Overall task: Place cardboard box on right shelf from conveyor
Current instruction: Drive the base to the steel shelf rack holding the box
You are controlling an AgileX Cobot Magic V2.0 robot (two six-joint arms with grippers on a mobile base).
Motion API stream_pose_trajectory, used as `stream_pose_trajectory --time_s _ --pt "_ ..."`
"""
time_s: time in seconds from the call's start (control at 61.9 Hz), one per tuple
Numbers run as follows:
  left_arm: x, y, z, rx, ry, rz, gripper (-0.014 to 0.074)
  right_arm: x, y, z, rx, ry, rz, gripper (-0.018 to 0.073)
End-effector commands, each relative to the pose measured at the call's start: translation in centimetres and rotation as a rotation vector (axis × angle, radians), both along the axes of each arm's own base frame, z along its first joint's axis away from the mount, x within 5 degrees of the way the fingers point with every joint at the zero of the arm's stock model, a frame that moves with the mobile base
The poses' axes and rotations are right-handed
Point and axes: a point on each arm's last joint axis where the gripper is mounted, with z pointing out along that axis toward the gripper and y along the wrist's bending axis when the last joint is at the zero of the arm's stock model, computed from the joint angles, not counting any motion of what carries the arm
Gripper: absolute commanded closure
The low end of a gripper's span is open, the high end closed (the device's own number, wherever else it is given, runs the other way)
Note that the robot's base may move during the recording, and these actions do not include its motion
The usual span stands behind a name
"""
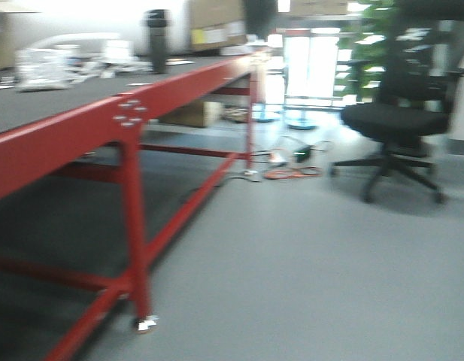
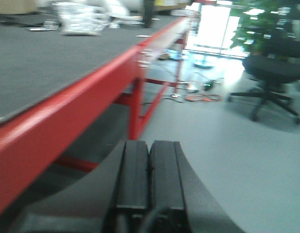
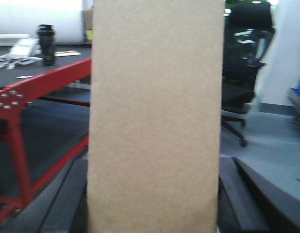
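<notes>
Cardboard box [image 3: 154,97] stands upright, clamped btwn your right gripper [image 3: 152,204] fingers [image 3: 239,194]; red rack [image 3: 43,80] to its left, office chair [image 3: 237,92] behind. Your left gripper [image 2: 150,160] has jaws pressed together, empty (beside the red rack).

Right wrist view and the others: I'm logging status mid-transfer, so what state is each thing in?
cardboard box: upright, clamped
right gripper: shut on the box
left gripper: shut, empty
black bottle: upright on red table
office chair: unoccupied

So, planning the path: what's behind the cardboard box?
Around the cardboard box: red table left, black office chair right. Anything directly behind it is hidden.
</notes>
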Motion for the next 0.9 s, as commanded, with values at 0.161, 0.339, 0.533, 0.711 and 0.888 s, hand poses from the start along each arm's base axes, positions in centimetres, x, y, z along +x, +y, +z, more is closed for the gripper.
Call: stream_pose_trajectory --time_s 0.161,0.339,0.533,0.711,0.888 --pt "-0.09 0.03 0.88 -0.013 -0.092 0.000 0.0715 -0.23 -0.04 1.80 -0.018 -0.119 -0.013 0.0211" --pt "-0.09 0.02 0.88 -0.013 -0.092 -0.002 0.0715 -0.23 -0.04 1.80 -0.018 -0.119 -0.013 0.0211" --pt "-0.09 0.02 0.88 -0.013 -0.092 -0.002 0.0715 -0.23 -0.04 1.80 -0.018 -0.119 -0.013 0.0211" --pt "-0.09 0.02 0.88 -0.013 -0.092 -0.002 0.0715 -0.23 -0.04 1.80 -0.018 -0.119 -0.013 0.0211" --pt "-0.07 0.02 0.87 -0.013 -0.090 -0.002 0.0715 -0.23 -0.04 1.80 -0.018 -0.119 -0.013 0.0211"
